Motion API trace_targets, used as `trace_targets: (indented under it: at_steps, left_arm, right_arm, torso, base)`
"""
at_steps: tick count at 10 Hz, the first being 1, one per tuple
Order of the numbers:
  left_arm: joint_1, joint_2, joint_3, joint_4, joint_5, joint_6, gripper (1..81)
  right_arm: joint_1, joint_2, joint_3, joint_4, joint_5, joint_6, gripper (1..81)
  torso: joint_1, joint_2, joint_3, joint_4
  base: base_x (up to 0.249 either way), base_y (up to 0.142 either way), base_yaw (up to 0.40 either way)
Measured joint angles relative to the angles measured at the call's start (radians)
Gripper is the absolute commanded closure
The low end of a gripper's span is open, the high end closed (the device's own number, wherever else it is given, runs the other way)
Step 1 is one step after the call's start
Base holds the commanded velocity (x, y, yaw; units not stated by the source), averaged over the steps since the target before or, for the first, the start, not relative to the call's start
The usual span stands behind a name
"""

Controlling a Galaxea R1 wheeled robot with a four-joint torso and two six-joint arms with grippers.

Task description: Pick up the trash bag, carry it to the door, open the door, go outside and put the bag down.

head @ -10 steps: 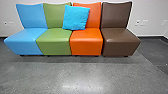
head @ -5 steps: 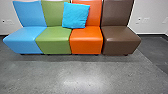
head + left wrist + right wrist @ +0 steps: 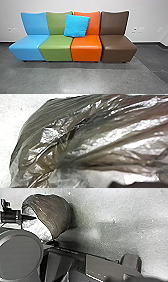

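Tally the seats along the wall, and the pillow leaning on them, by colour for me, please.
Light blue seat: 1
Green seat: 1
Orange seat: 1
Brown seat: 1
Bright blue pillow: 1
Total: 5

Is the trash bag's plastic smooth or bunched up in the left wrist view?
Bunched up: the trash bag is covered in shiny creases, with folds running together toward one narrow, gathered spot.
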Motion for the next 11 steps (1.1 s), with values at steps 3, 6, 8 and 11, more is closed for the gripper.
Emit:
trace_targets:
  at_steps: [3,6,8,11]
  left_arm:
    - [0.028,-0.006,0.001,0.003,0.004,0.016,81.1]
    - [0.051,-0.027,0.001,0.004,0.007,0.035,81.1]
    - [0.081,-0.06,0.02,0.005,0.01,0.053,81.1]
    - [0.121,-0.129,0.081,0.006,0.012,0.074,81.1]
  right_arm:
    - [-0.056,0.041,-0.068,0.0,0.007,-0.001,1.0]
    - [-0.109,0.096,-0.143,0.0,0.018,-0.004,1.0]
    - [-0.143,0.142,-0.211,0.0,0.031,-0.005,1.0]
    - [-0.196,0.18,-0.244,0.0,0.06,-0.005,1.0]
  torso:
    - [-0.068,0.104,0.108,0.0]
    - [-0.135,0.207,0.213,0.0]
    - [-0.182,0.277,0.286,0.0]
    - [-0.249,0.379,0.391,0.0]
  base:
    - [0.0,0.0,0.0]
    - [0.0,0.0,0.0]
    - [0.0,0.0,0.0]
    - [0.0,0.0,0.0]
